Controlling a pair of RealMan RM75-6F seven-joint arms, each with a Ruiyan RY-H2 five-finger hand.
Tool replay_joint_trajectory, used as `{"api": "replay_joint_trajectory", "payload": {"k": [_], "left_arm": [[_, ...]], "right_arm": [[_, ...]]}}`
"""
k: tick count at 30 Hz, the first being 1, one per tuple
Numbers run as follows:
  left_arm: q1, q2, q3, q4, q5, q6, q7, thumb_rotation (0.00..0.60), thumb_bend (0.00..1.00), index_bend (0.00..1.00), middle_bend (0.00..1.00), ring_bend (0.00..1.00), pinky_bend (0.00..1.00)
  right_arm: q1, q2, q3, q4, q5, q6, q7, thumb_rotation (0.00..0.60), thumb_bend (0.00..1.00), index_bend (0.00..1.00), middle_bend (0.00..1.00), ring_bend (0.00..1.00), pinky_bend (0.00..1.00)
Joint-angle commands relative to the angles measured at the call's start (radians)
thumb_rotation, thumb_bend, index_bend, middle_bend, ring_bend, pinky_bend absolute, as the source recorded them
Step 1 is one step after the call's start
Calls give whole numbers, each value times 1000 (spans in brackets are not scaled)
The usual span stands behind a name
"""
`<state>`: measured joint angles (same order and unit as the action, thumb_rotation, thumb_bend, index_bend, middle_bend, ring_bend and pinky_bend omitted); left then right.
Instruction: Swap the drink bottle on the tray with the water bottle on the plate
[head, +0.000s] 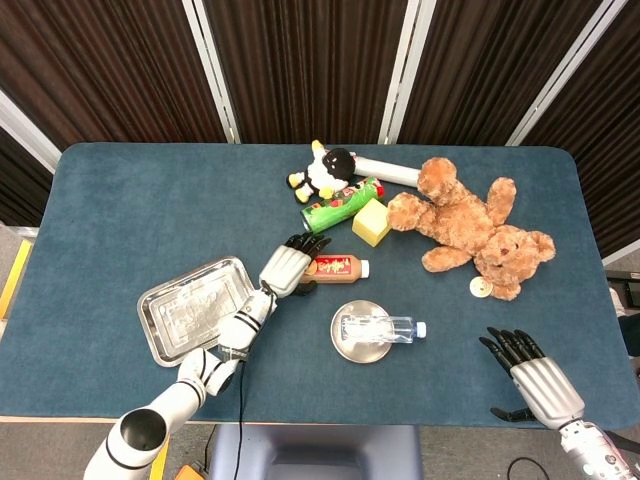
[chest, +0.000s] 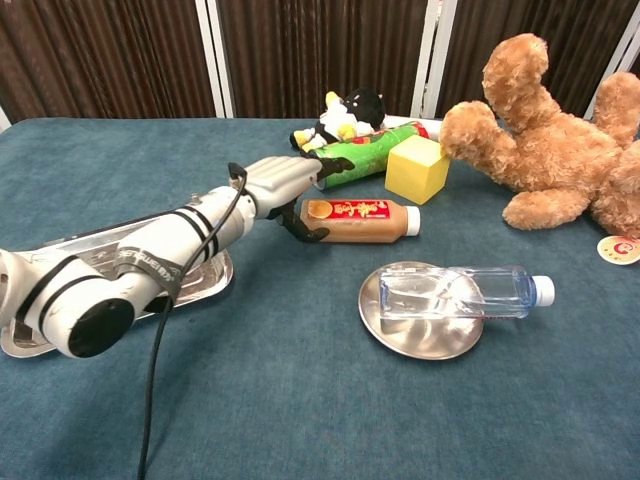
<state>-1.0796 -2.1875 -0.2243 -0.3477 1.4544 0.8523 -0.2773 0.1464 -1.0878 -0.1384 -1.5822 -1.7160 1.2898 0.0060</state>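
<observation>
The brown drink bottle (head: 337, 266) (chest: 360, 219) with a red label lies on its side on the blue table, between the tray and the plate. My left hand (head: 287, 268) (chest: 280, 185) is at its base end, fingers spread over it and thumb beside it, not clasping it. The steel tray (head: 190, 310) (chest: 200, 280) at the left holds nothing. The clear water bottle (head: 378, 328) (chest: 470, 292) lies across the round metal plate (head: 345, 345) (chest: 410, 340). My right hand (head: 530, 375) hovers at the table's near right edge, fingers apart and holding nothing.
Behind the drink bottle lie a green can (head: 342, 205) (chest: 365, 155), a yellow block (head: 371, 222) (chest: 417, 168) and a penguin plush (head: 325, 172) (chest: 350, 112). A teddy bear (head: 470, 225) (chest: 560, 150) sprawls at the right, with a small round disc (head: 482, 288) (chest: 622, 249) beside it.
</observation>
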Motion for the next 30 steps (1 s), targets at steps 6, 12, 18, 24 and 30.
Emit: {"api": "replay_joint_trajectory", "payload": {"k": [6,12,18,24,30], "left_arm": [[264,332,157,-429,94,275,65,600,360,0,65,15,132],[490,658,270,-838,78,429,275,600,355,0,62,12,113],[680,765,341,-905,79,610,271,600,355,0,60,0,82],[765,783,333,-894,85,698,195,600,353,0,50,0,73],[789,800,318,-883,109,721,171,600,355,0,50,0,73]], "right_arm": [[18,-73,14,16,-61,32,-16,600,228,0,0,0,0],[87,-184,98,-53,-24,-42,-175,600,228,0,0,0,0],[185,-334,203,-86,124,-202,-428,600,232,0,37,0,0],[265,-450,273,-48,321,-320,-596,600,267,65,114,0,0],[326,-527,312,-8,443,-340,-678,600,303,223,218,27,41]]}}
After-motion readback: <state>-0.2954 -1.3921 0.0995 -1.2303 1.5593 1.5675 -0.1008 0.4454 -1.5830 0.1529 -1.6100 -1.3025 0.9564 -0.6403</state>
